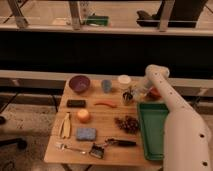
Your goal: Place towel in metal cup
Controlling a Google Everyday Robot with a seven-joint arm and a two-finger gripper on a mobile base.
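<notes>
One white arm (174,111) reaches in from four o'clock. Its gripper (131,93) sits low over the desk (103,123), right at the metal cup (127,98). How wide it is open, and whether it holds anything, cannot be told. From the metal cup, a white round container (124,80) stands at twelve o'clock, a light-blue cup (106,86) at ten, and a green tray (154,129) at five.

White arm (172,107) comes in from the right over the wooden table (102,120). Gripper (131,93) sits right at the metal cup (127,98), btwn white round container (124,79) & green tray (152,130). Light-blue cup (106,85) & purple bowl (79,83) are further left. A reddish item (154,93) is just past the arm.
</notes>
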